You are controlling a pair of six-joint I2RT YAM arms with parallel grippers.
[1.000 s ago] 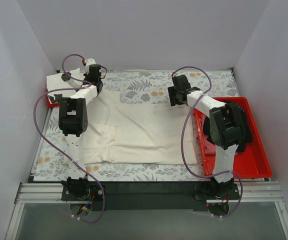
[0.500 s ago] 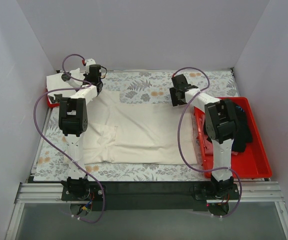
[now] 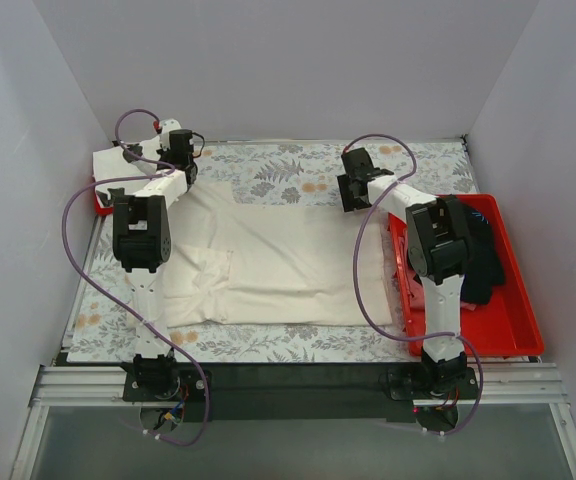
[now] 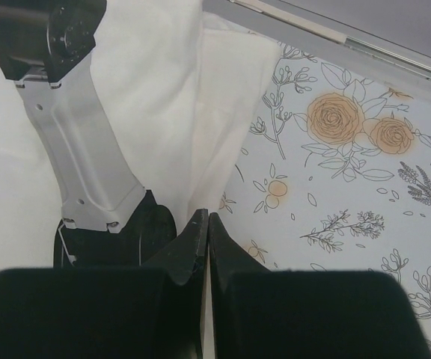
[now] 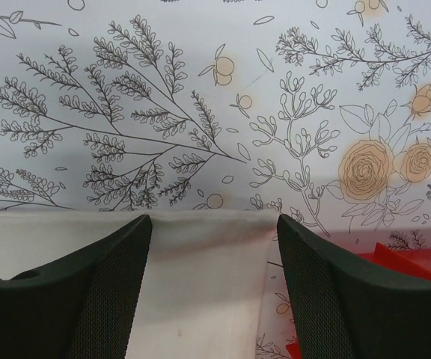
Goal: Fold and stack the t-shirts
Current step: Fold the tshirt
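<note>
A cream-white t-shirt [image 3: 278, 260] lies spread on the floral cloth, far wider than either gripper. My left gripper [image 3: 175, 150] is at the shirt's far-left corner. In the left wrist view its jaws [image 4: 204, 217] are shut, with a folded edge of the cream shirt [image 4: 223, 90] running in between them. My right gripper [image 3: 353, 190] is over the shirt's far-right corner. In the right wrist view it [image 5: 214, 221] stands open, its fingers either side of the hem corner [image 5: 200, 284], with nothing gripped. A black t-shirt [image 3: 483, 260] lies in the right tray.
A red tray [image 3: 513, 320] sits along the right side, its edge also in the right wrist view [image 5: 417, 262]. Another red tray [image 3: 100, 205] at the far left holds a white garment [image 3: 108, 165]. White walls close in the back and both sides.
My left gripper has shifted a little left and farther back, drawing the shirt's corner with it. The right arm's elbow swung left, and its gripper stays open at the same corner.
</note>
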